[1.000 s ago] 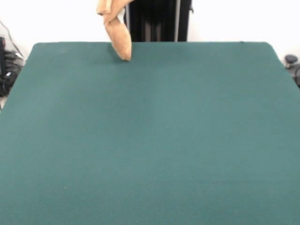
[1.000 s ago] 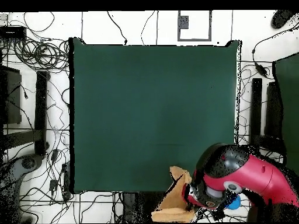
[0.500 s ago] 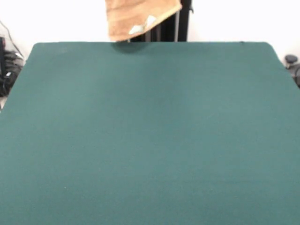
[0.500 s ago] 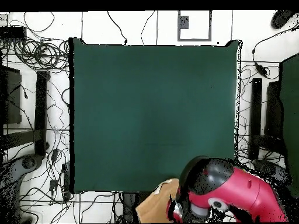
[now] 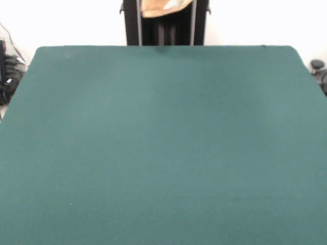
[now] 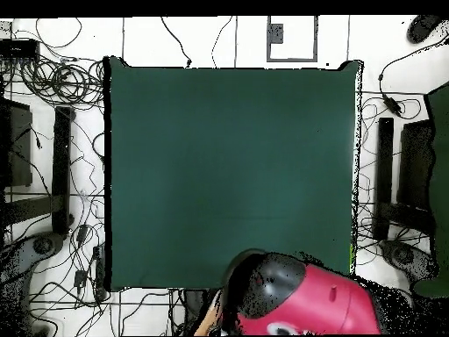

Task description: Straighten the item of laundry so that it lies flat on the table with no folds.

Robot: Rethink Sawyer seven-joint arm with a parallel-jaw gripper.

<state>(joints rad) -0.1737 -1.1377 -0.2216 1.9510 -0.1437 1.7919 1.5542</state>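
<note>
While only its lower edge shows at the top of the front view, the towel (image 5: 162, 7) hangs in the air, tan-orange with a pale patch, in front of the black pedestal (image 5: 166, 30), clear of the green table (image 5: 163, 143). Overhead, the red arm (image 6: 294, 303) covers nearly all of it. Tool closed on the towel.

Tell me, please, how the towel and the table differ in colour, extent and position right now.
The towel is tan-orange; the table is dark green. The towel shows only as a small piece at the front view's top edge, while the table fills most of that view. The towel hangs raised above the table's far edge, not lying on it; the table lies flat. Both look like cloth.
</note>
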